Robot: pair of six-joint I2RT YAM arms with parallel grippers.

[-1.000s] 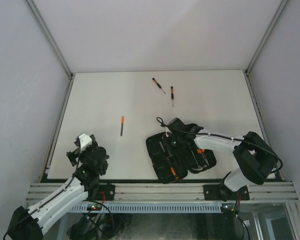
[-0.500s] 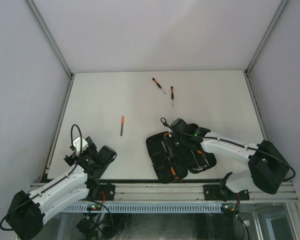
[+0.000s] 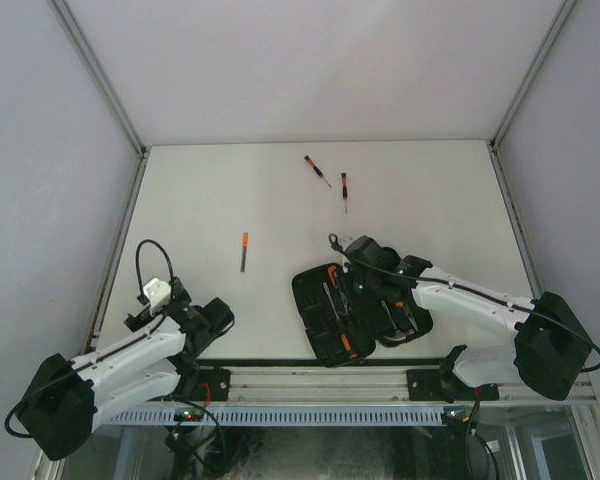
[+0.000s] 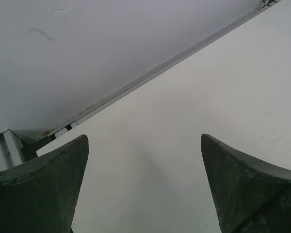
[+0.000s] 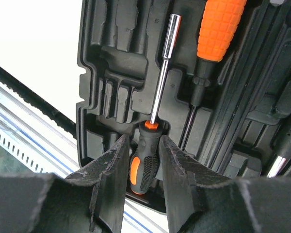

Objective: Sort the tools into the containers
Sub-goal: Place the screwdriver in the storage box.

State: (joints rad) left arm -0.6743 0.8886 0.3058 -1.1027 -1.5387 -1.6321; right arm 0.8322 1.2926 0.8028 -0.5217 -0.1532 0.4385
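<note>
Tool case (image 3: 320,345): black, opened flat with the moulded slots up; set at 5 o'clock of the middle of the desk (image 3: 200,200).
Nut driver (image 5: 161,73): chrome shaft, black-and-orange handle; laid in a case slot, handle just below the right gripper (image 5: 143,143).
Large screwdriver (image 5: 218,26): orange handle, laid in the case at 3 o'clock of the nut driver.
Lone screwdriver (image 3: 244,250): laid flat at 9 o'clock, orange end toward 12.
Far screwdriver (image 3: 317,170) and its neighbour (image 3: 345,190): laid at 12 o'clock, near each other, not touching.

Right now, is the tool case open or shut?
Open. Tool case lies spread flat, moulded slots exposed; right gripper hovers there, empty.
</note>
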